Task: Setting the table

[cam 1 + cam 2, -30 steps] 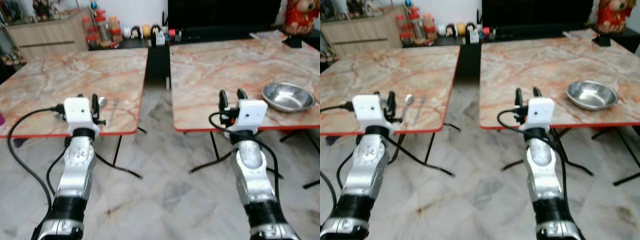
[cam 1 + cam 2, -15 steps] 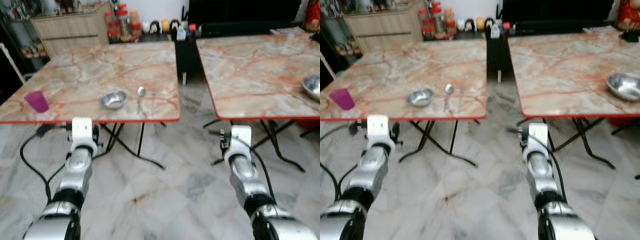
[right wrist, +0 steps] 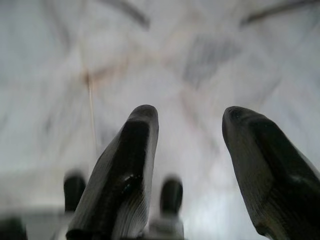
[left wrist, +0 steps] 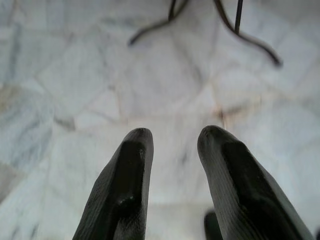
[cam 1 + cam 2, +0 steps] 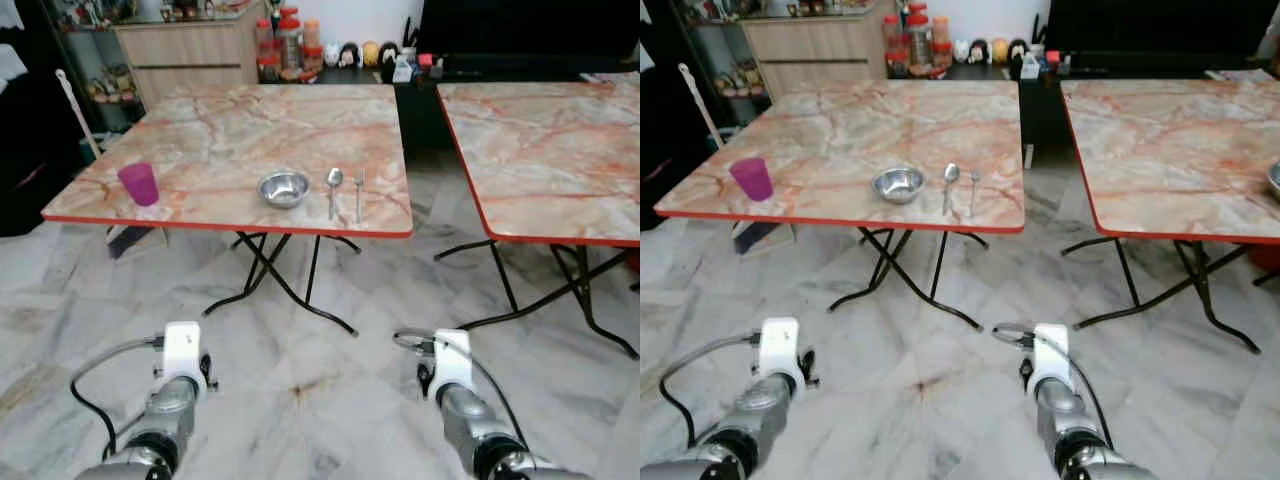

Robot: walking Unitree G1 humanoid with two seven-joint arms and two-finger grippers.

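Right now I hold both grippers, left (image 4: pixel 170 145) and right (image 3: pixel 192 130), empty with fingers parted, the steel bowl (image 5: pixel 284 188) well ahead, nearer the left.

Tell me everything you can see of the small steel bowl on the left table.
The small steel bowl is round, shiny metal, upright and looks empty. It stands near the front edge of the left marble-patterned table, apart from the spoon and fork lying to its right and the purple cup farther left. Nothing touches it.
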